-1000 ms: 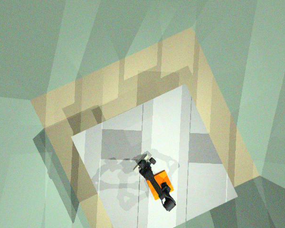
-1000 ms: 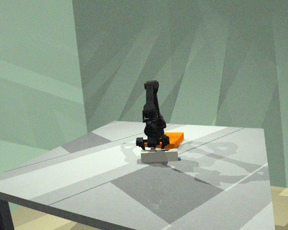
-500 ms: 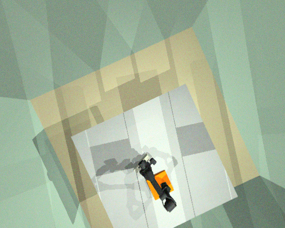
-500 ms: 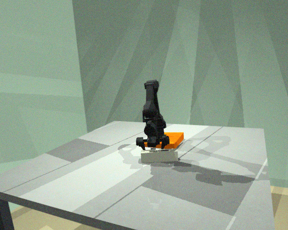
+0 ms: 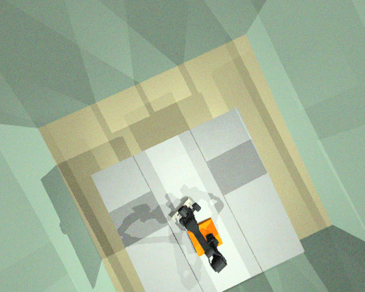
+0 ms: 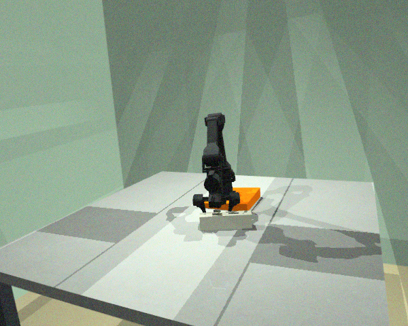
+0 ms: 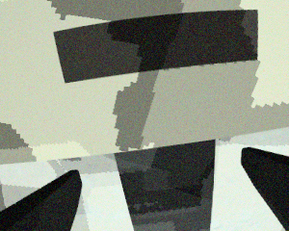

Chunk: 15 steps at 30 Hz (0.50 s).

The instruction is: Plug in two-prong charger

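With the jaws (image 5: pixel 188 213) (image 6: pixel 217 210): released, spread wide, nothing gripped. In the exterior view, hanging low at the upper side of one cream power strip (image 5: pixel 186 202) (image 6: pixel 227 221) (image 7: pixel 96 115); contact with it impossible to tell. On the strip's face in the wrist view, one dark slot (image 7: pixel 207 38); on its top in the exterior view, two small dark marks, perhaps outlets. Between the fingers in the wrist view, one dark block (image 7: pixel 166 188): perhaps the charger, perhaps a part of the gripper, cannot tell. So impossible to say surely where the charger is, or if plugged.

As judgement, to expect from the charger: light, stiff, a little slippery, with prongs easy to bend. Better to take hold of its body on two opposite sides, never at the prongs, and to push straight. Before any regrasp or retreat, necessary to check its seat.

Farther out, behind the strip, one orange slab (image 5: pixel 215 230) (image 6: pixel 250 196) under one black arm (image 5: pixel 196 233) (image 6: pixel 213 140), on one pale surface (image 5: pixel 264 207) (image 6: pixel 155 266).
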Tool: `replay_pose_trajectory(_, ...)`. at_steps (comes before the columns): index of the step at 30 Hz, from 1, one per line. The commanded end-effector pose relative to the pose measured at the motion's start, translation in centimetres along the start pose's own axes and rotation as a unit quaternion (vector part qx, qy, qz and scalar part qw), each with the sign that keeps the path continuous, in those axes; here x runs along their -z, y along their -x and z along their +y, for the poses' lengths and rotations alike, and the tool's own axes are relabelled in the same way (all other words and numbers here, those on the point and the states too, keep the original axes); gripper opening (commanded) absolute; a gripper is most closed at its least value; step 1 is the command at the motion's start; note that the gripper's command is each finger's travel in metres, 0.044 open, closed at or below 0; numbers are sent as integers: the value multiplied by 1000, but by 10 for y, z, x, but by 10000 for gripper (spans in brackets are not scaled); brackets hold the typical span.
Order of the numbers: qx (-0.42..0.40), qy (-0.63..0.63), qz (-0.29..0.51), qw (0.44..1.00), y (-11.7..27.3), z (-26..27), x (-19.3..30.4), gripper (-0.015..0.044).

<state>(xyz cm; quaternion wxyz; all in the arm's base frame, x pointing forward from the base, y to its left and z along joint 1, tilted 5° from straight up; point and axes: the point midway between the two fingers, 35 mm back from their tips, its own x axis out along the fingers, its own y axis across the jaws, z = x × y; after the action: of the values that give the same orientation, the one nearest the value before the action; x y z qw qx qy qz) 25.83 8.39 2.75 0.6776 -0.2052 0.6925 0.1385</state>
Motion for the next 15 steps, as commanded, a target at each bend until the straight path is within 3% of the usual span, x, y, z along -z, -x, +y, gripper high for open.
replay_pose_trajectory(1,-1,2,-4,1000,1,0,2,440)
replay_pose_trajectory(15,-1,2,-4,1000,0,0,20,440)
